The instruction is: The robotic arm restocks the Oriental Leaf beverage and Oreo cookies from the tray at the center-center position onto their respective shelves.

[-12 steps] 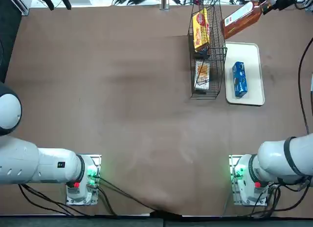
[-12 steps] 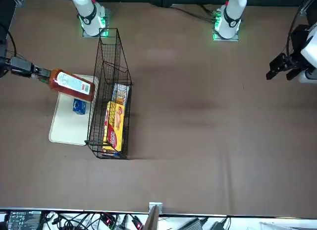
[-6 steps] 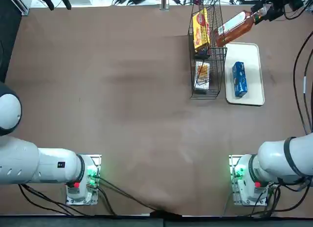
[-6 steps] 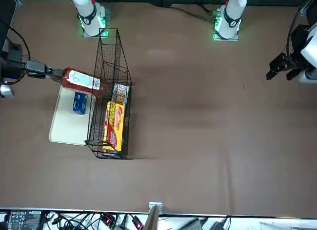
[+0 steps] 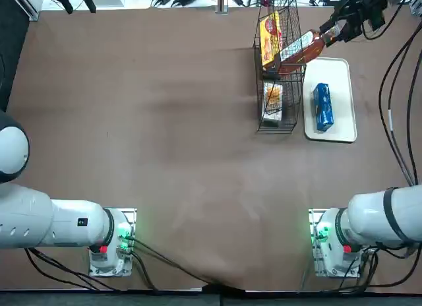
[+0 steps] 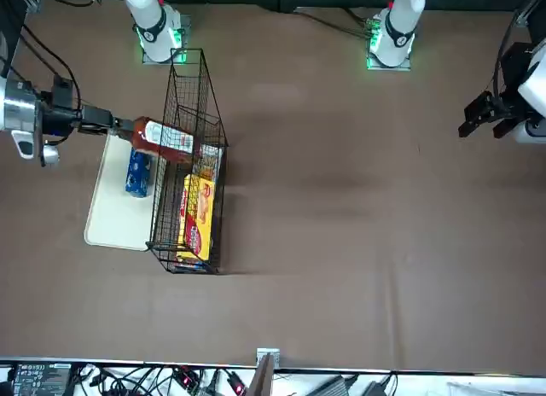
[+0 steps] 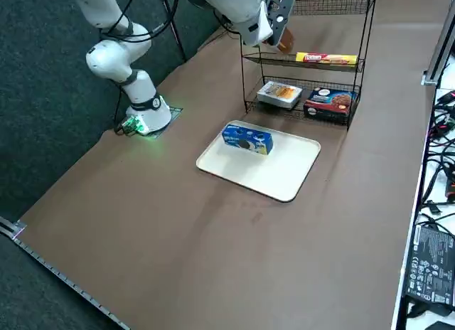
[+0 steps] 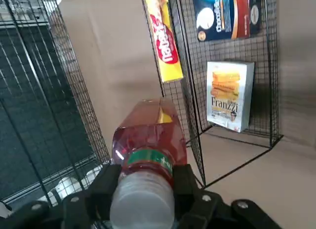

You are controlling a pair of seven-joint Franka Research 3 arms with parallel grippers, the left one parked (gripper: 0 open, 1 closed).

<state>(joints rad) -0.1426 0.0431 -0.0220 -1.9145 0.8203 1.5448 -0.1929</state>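
Note:
My right gripper [image 5: 333, 30] is shut on the neck of the Oriental Leaf beverage [image 5: 300, 50], a bottle of reddish-brown tea held tilted, base slanting down, high above the table. Its base reaches into the side of the shelves [image 5: 280, 88], a black wire rack. In the wrist view the fingers [image 8: 106, 185] clamp the white cap end of the bottle [image 8: 148, 135]. The blue Oreo cookies [image 5: 322, 107] lie on the white tray [image 5: 343, 75] beside the rack. From the side, the gripper [image 7: 277, 17] hangs by the rack's upper tier [image 7: 313, 60].
A yellow-and-red packet [image 7: 325, 58] lies on a middle tier. A Franzzi box [image 7: 279, 93] and a dark blue box [image 7: 327, 102] sit on the lowest tier. Cables run along the table's far edge [image 5: 198, 6].
The right gripper has carried the bottle from over the tray's far end toward the rack. The bottle's base now sits among the rack's wires.

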